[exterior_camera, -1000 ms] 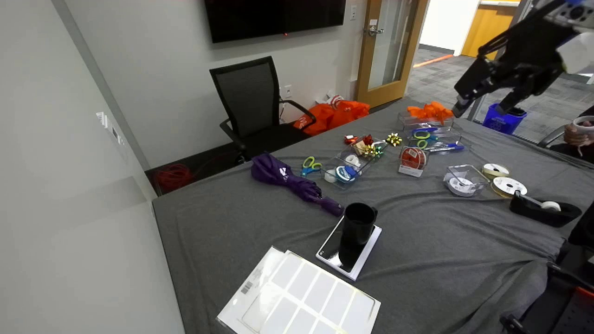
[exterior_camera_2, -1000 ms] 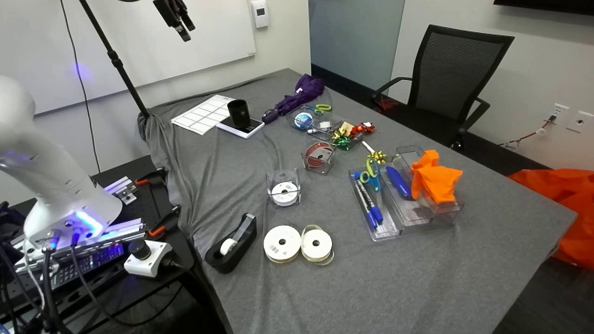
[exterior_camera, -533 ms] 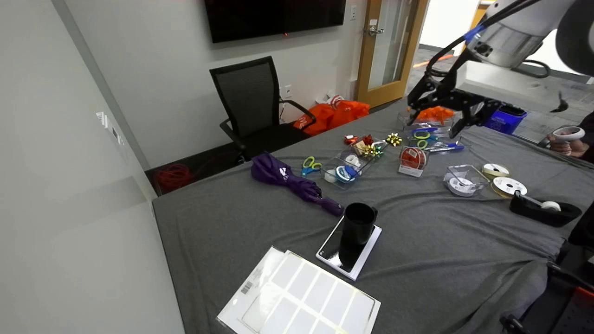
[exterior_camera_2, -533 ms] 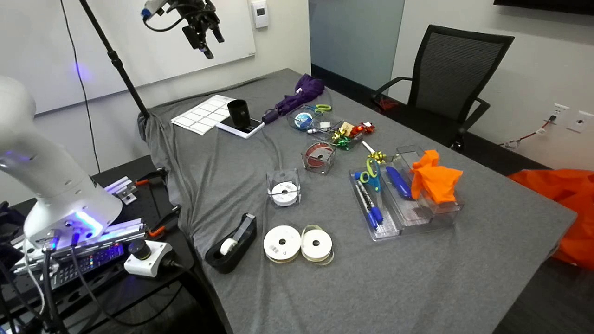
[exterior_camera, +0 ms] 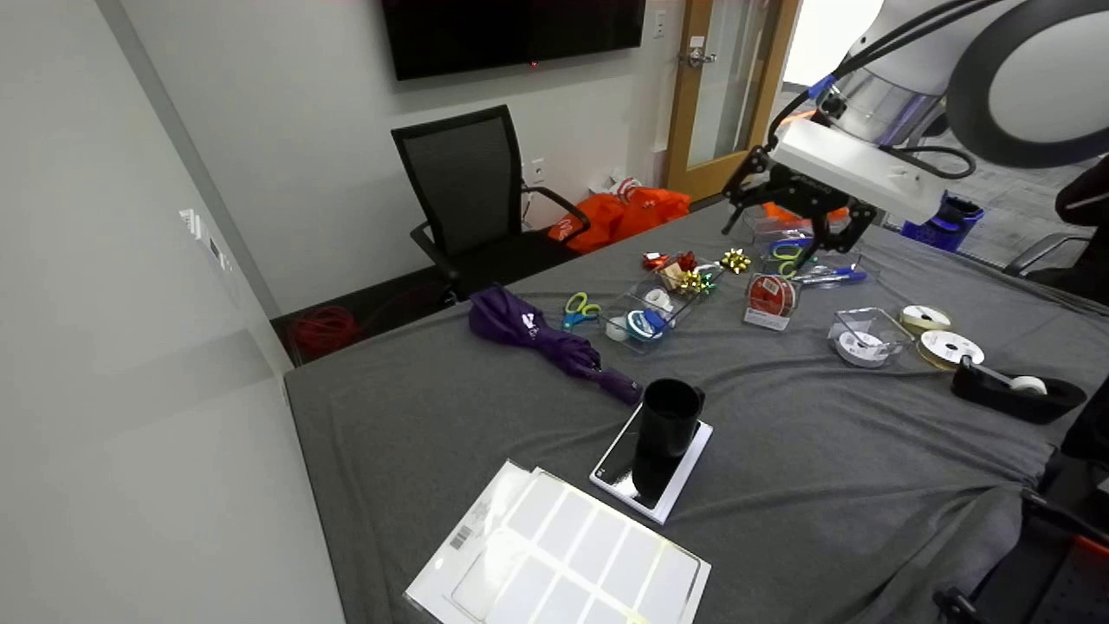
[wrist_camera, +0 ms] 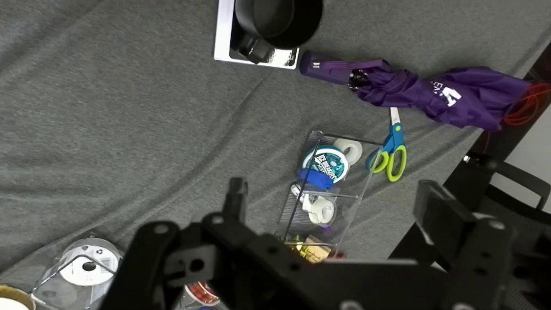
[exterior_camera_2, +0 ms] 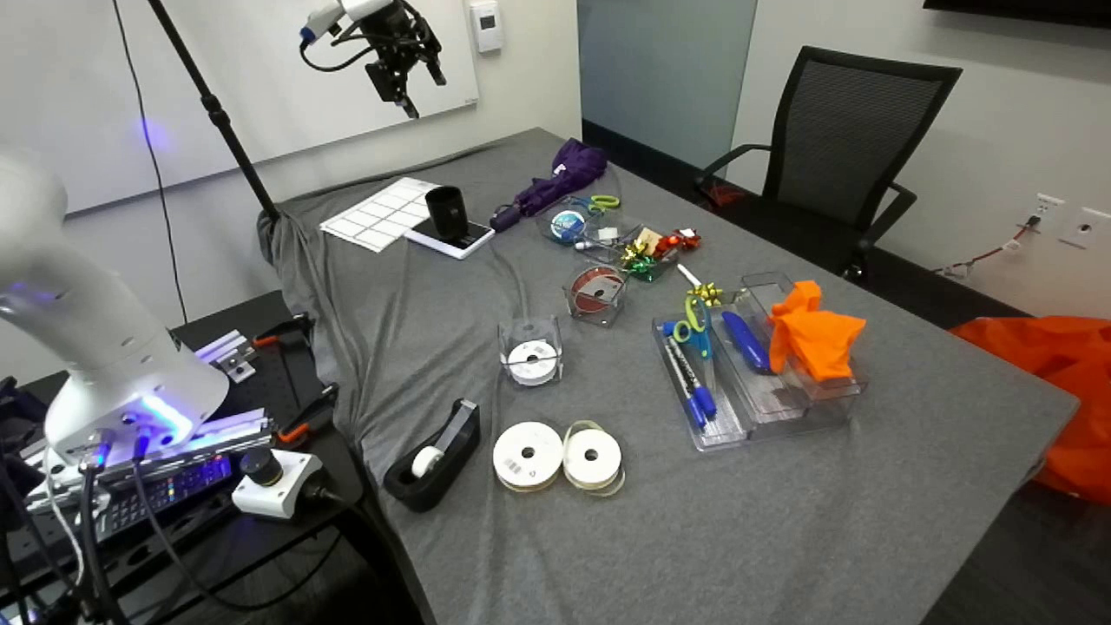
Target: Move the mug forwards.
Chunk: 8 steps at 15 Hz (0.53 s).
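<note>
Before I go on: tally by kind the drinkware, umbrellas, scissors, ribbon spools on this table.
Black cylindrical mug: 1
Purple fabric umbrella: 1
Green-and-blue scissors: 2
White-faced ribbon spools: 3
Red ribbon spool: 1
Total: 8

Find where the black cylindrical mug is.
In the wrist view, the mug stands top centre on a glossy black rectangular slab, beside the purple fabric umbrella.

PLACE: office meeting room, by its looks, with a robot station | FIXTURES: whiteboard (exterior_camera_2: 278, 95), wall-mounted black screen (exterior_camera: 520, 35), thermostat-like unit (exterior_camera_2: 487, 28) | ENTRY: wood-framed glazed door (exterior_camera: 729, 91) | SEATING: mesh-backed armchair (exterior_camera_2: 859, 139) | SURFACE: large table (exterior_camera_2: 781, 521) under grey cloth, bearing tape dispenser (exterior_camera: 1040, 403), scissors (wrist_camera: 394, 137), markers (exterior_camera_2: 703, 401) | RIG: white robot arm (exterior_camera_2: 121, 365) on black stand (exterior_camera_2: 285, 378) beside the table
</note>
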Available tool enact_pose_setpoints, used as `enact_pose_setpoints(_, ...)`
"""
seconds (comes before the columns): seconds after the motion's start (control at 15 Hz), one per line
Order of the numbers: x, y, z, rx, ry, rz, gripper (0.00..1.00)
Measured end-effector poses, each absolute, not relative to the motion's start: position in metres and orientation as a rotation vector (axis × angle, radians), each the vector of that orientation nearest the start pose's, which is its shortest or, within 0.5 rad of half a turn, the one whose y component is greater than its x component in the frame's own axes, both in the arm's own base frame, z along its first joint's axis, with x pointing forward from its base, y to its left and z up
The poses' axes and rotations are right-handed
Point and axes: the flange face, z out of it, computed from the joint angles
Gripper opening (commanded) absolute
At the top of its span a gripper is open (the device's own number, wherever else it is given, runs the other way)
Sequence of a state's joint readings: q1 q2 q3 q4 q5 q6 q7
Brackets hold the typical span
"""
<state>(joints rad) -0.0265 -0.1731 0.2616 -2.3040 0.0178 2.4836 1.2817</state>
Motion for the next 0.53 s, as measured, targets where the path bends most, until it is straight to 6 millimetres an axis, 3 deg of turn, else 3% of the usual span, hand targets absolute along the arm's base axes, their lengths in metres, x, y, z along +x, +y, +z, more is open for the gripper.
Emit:
enact_pose_setpoints(0.27, 0.502, 0.121, 0.448, -2.511, 1.469, -0.386, 1.00)
enact_pose_setpoints(0.53, 0.515, 0.101, 0.406, -2.505, 1.579, -0.260, 1.00)
